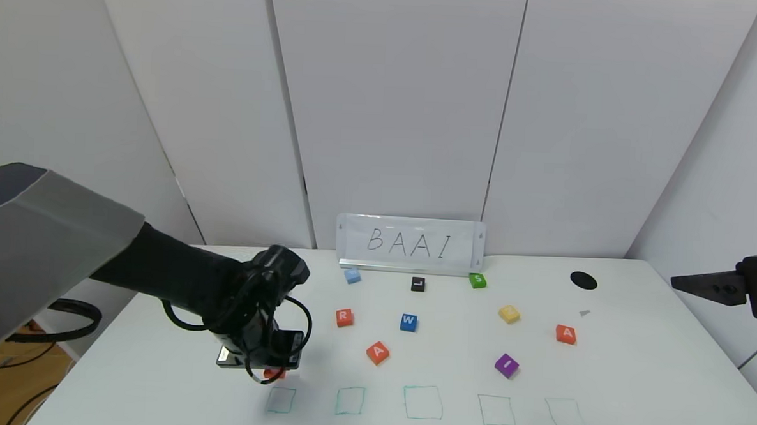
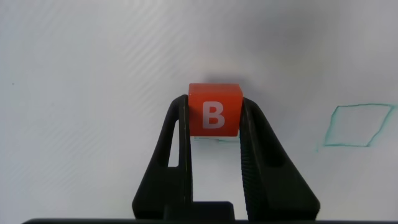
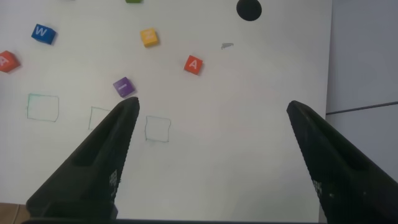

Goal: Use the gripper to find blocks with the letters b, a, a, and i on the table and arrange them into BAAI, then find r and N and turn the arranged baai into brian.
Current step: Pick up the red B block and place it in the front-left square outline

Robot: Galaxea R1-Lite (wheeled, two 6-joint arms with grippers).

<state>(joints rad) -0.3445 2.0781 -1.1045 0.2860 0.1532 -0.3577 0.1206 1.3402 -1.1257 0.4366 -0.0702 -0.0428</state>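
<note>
My left gripper [image 1: 274,373] is shut on the orange-red B block [image 2: 214,109], held just behind the leftmost green-outlined square [image 1: 281,400] on the white table [image 1: 633,390]; the block [image 1: 274,374] peeks out under the gripper in the head view. One orange-red A block [image 1: 377,352] lies mid-table, the other A [image 1: 565,334] at the right, also in the right wrist view [image 3: 193,65]. The purple I block [image 1: 506,365] lies right of centre. The orange-red R block [image 1: 344,317] sits left of the blue W block [image 1: 409,322]. My right gripper [image 3: 211,112] is open and empty, raised off the table's right side.
A BAAI sign [image 1: 410,242] stands at the back. Light blue [image 1: 352,275], black L [image 1: 418,283], green S [image 1: 477,281] and yellow [image 1: 509,313] blocks lie behind. A black grommet [image 1: 583,280] is at the back right. Several green squares [image 1: 422,403] line the front.
</note>
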